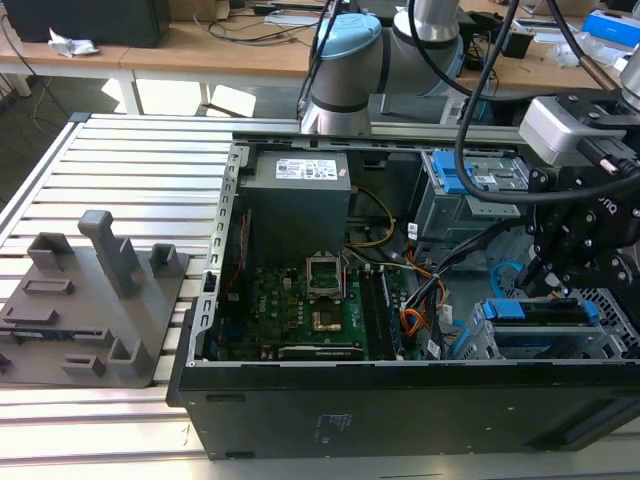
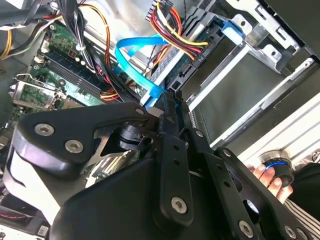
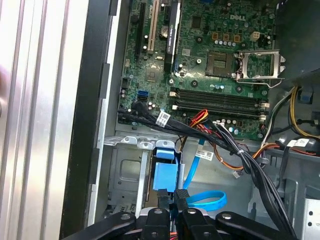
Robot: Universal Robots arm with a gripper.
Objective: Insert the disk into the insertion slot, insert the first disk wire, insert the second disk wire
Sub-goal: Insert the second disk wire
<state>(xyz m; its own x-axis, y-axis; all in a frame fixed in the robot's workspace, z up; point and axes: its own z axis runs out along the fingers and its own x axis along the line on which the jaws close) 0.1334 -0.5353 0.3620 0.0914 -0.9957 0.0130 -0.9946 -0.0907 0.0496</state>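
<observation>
This was a robotics lab or electronics workshop — an opened computer case (image 1: 400,300) lay on a slatted aluminium counter (image 1: 130,170), a grey fixture block (image 1: 95,300) sat beside it, and wooden benches (image 1: 230,45) strewn with cables stood behind.

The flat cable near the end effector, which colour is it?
Bright blue. The flat cable shows best in the second wrist view, looping above the end effector.
</observation>
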